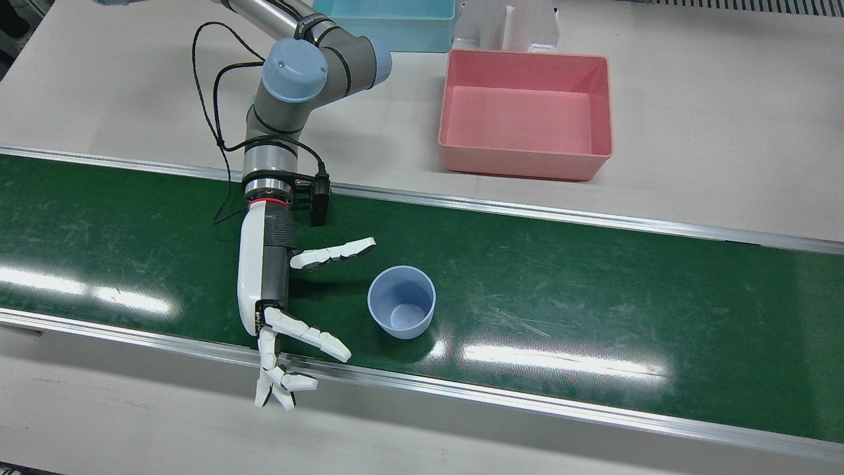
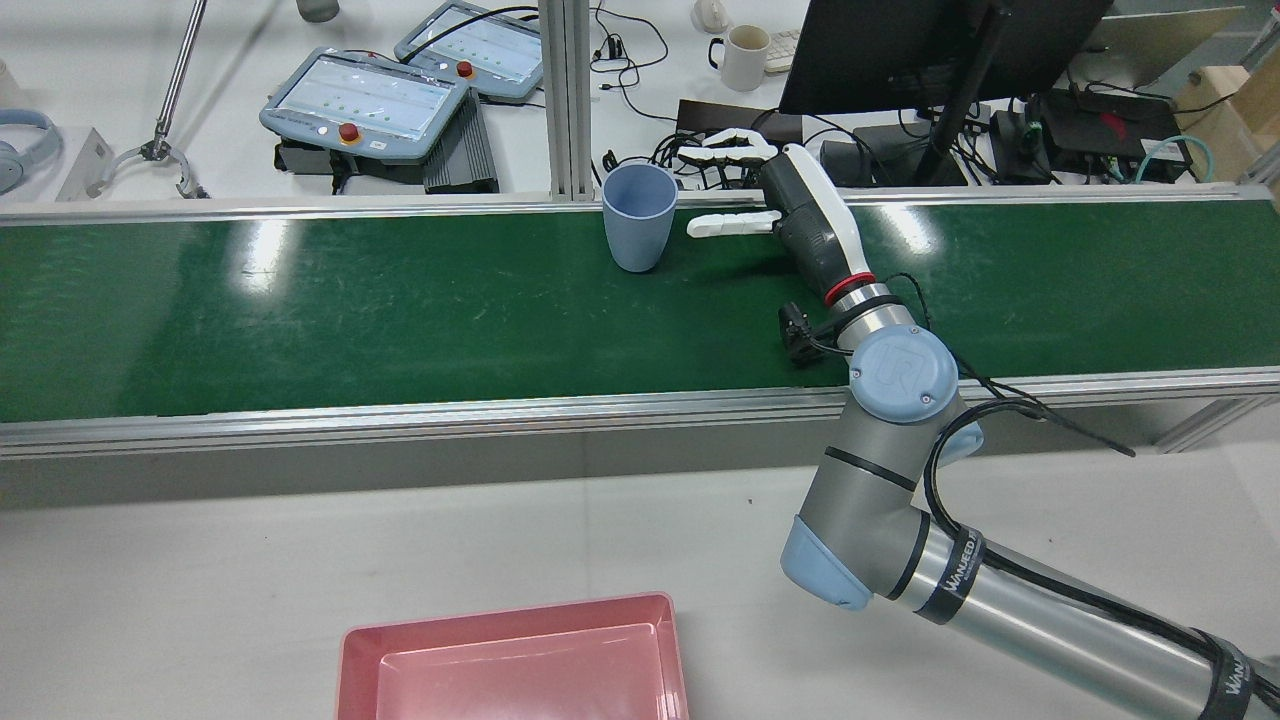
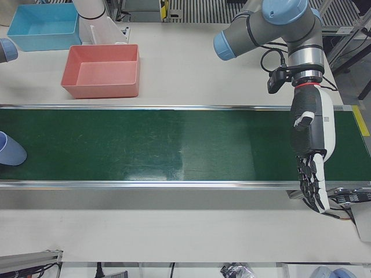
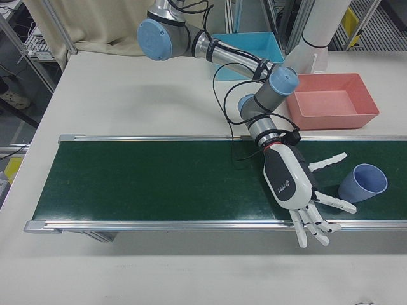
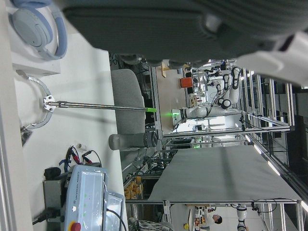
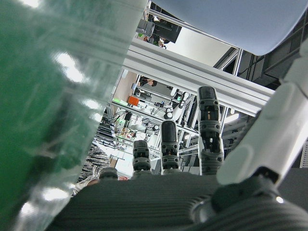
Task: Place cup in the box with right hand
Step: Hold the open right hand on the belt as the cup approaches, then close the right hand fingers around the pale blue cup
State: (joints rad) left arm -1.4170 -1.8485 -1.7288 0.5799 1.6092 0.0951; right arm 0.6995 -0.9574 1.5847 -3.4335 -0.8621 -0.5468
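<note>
A pale blue cup (image 1: 401, 301) stands upright on the green belt (image 1: 593, 297), also seen in the rear view as cup (image 2: 639, 230) and in the right-front view as cup (image 4: 362, 182). My right hand (image 1: 277, 297) lies beside it, toward the right arm's side, open, fingers spread toward the cup without touching it. The same hand (image 2: 805, 225) (image 4: 289, 184) holds nothing. The pink box (image 1: 521, 161) sits on the table behind the belt, with nothing in it. My left hand (image 3: 312, 150) hangs open over the far end of the belt, fingers pointing nearly level.
A blue box (image 1: 389, 20) stands behind the pink box (image 3: 98, 90), next to a white pedestal (image 1: 508, 26). Metal rails (image 1: 527, 211) border the belt on both sides. Beyond the belt are teach pendants (image 2: 365, 100), a mug (image 2: 743, 55) and cables.
</note>
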